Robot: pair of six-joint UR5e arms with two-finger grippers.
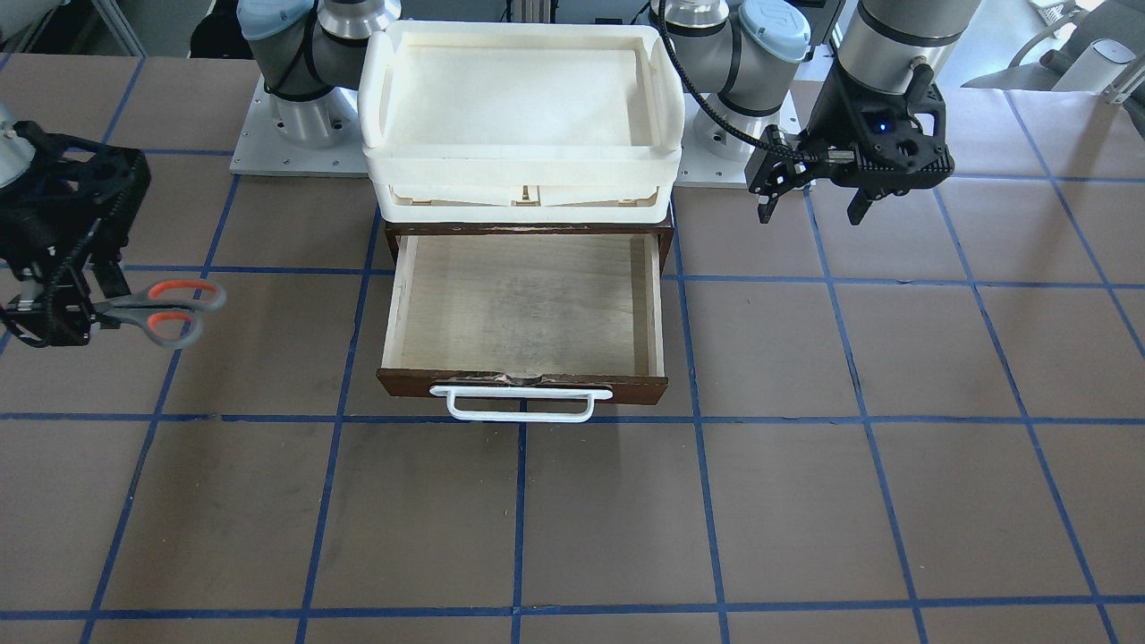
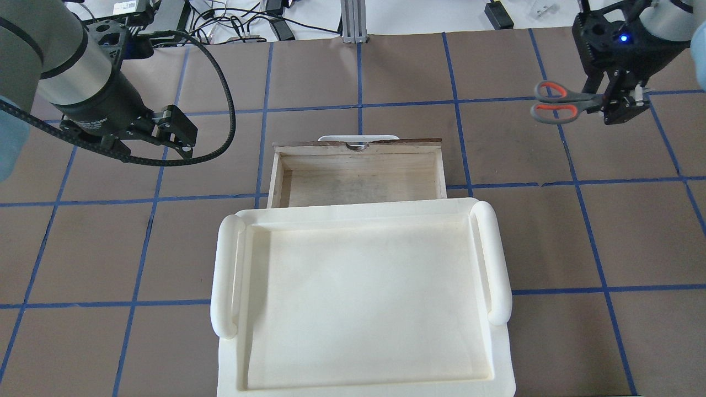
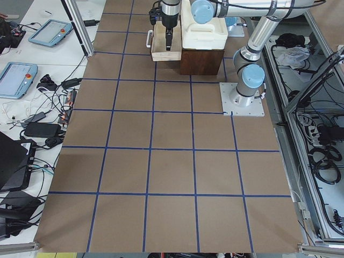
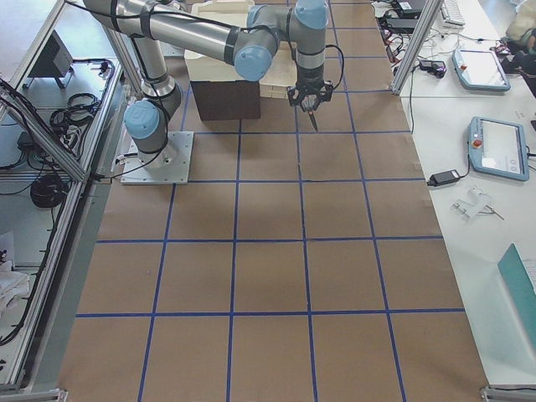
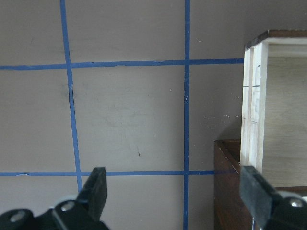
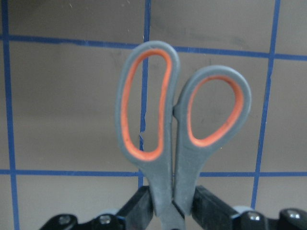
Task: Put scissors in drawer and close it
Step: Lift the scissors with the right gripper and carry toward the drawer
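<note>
While small grey-and-orange-handled scissors (image 2: pixel 557 102) are clamped in the right gripper (image 2: pixel 606 102), well aside of the open brown-fronted wooden drawer (image 2: pixel 358 148), carrying is judged in hand, and a swing over its interior is called for.

You see the scissors (image 6: pixel 172 143), loops pointing up, grey with orange lining. Right hand (image 6: pixel 171 203) clamps them just below the loops, fingers (image 6: pixel 139 205) touching both sides. Brown counter (image 6: pixel 62 105) with blue lines (image 6: pixel 72 40) lies behind.

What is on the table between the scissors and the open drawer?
Nothing lies there. In the overhead view, only bare brown table with blue tape lines separates the scissors, held in the right gripper, from the drawer.
</note>
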